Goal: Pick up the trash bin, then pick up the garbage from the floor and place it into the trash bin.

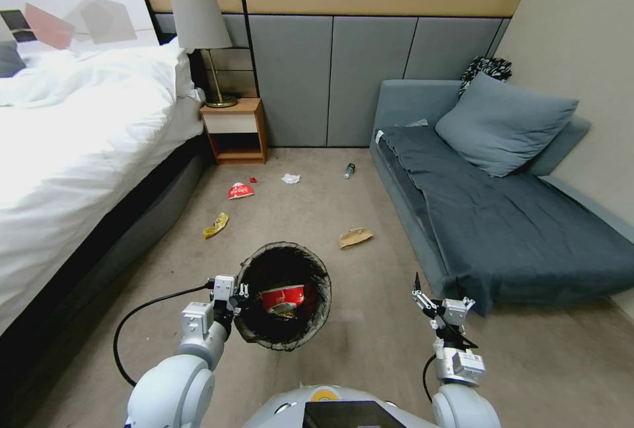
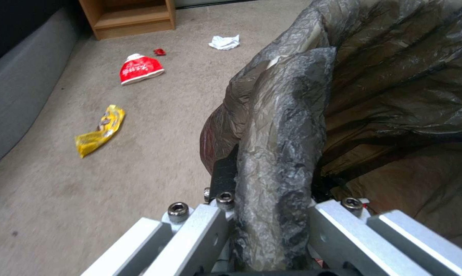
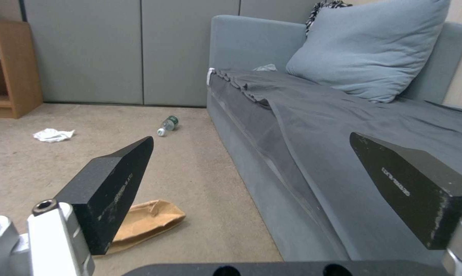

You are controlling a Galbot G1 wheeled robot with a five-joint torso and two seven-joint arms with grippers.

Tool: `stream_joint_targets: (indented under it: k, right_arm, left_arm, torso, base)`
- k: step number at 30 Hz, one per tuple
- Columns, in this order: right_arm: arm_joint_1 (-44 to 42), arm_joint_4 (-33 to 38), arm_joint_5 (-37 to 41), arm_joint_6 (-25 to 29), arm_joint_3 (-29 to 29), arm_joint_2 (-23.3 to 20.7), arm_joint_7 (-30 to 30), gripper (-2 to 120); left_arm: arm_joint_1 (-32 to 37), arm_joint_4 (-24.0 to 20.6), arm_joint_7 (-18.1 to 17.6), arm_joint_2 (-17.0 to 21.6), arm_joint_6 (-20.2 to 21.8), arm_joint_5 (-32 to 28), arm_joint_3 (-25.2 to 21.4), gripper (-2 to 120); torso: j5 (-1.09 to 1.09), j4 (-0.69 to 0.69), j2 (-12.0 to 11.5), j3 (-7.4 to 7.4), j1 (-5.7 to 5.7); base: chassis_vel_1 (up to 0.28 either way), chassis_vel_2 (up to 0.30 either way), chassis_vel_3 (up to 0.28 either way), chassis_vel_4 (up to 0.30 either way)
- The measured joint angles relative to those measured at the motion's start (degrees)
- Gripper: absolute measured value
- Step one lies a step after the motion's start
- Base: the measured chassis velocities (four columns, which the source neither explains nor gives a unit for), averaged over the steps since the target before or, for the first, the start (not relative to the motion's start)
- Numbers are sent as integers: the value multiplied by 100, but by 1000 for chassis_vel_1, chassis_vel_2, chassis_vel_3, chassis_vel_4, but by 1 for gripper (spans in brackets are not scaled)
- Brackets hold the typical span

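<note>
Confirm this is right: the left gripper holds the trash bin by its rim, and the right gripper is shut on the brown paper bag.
Half wrong. The left gripper does hold the trash bin by its rim, but the right gripper is open and empty; the right wrist view shows the brown paper bag lying on the floor.

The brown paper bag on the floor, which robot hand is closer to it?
Right. The right gripper hangs open just short of the paper bag, toward the sofa. The left gripper is farther off, clamped on the bin.

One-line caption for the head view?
Left gripper holds the trash bin by its rim; right gripper open; litter on floor.
</note>
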Motion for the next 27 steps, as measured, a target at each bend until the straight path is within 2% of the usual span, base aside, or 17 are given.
stream_joint_targets:
  k: [27]
  right_arm:
    - [22,-32,-66,-37,-40,30,30,100]
  left_arm:
    - [-20,4,16,-9,1,12,8,1]
  torso:
    - [-1,0,0,0,1]
  base:
    - [-161,167,160,-164]
